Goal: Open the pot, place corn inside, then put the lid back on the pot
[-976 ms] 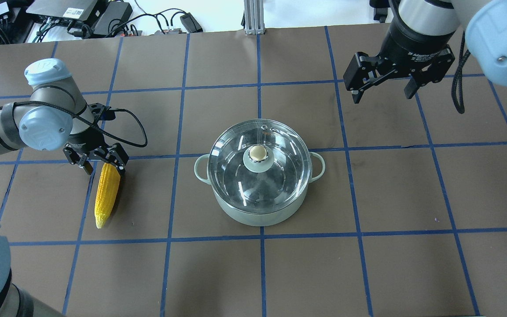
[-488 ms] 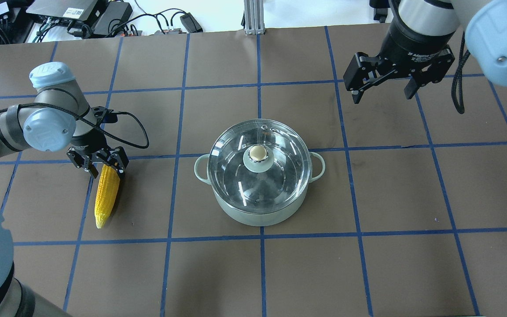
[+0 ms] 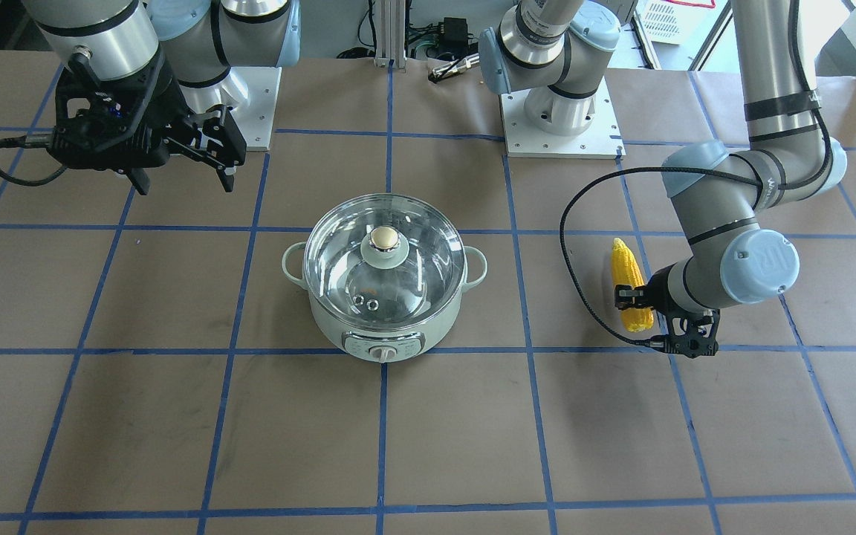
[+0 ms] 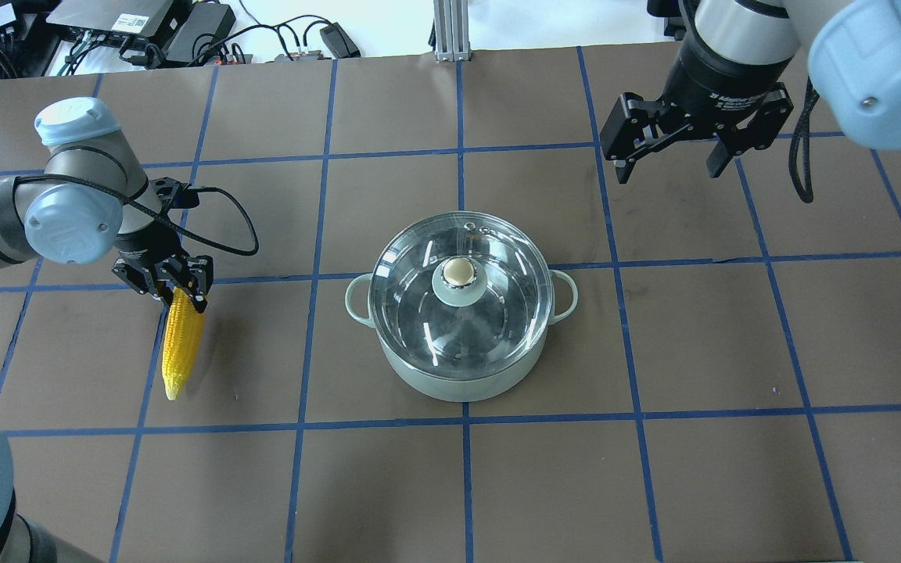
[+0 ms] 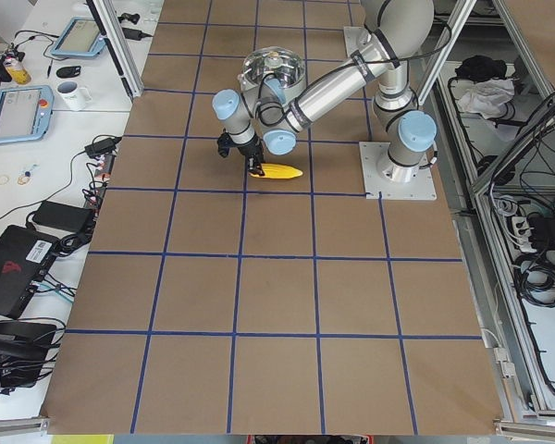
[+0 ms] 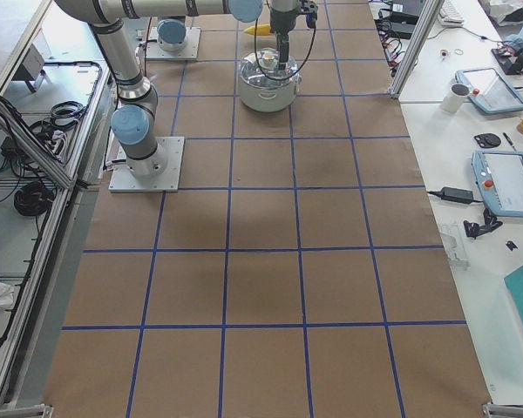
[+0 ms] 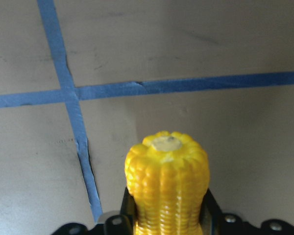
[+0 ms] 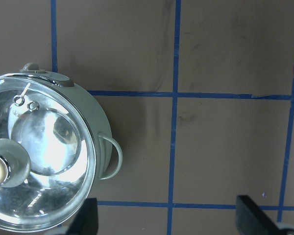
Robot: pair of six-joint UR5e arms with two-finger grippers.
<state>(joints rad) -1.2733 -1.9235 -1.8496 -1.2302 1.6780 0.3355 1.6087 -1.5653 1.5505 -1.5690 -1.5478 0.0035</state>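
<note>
**Yellow corn (image 4: pixel 181 348) gripped, lid (image 4: pixel 497 313) on**

My left gripper (image 4: pixel 181 299) pinches the corn's thick end, well left of the pot (image 4: pixel 458 383). I'd bring the wide-spread right gripper (image 4: pixel 667 172) square over the tan knob (image 4: pixel 458 271), close, and raise the lid straight up.

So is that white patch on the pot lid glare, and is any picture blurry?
Yes, it is glare. In the right wrist view a bright white patch washes out part of the glass lid. In the overhead view only thin white streaks cross it. The left wrist view is soft, with the corn close up and slightly fuzzy.
</note>
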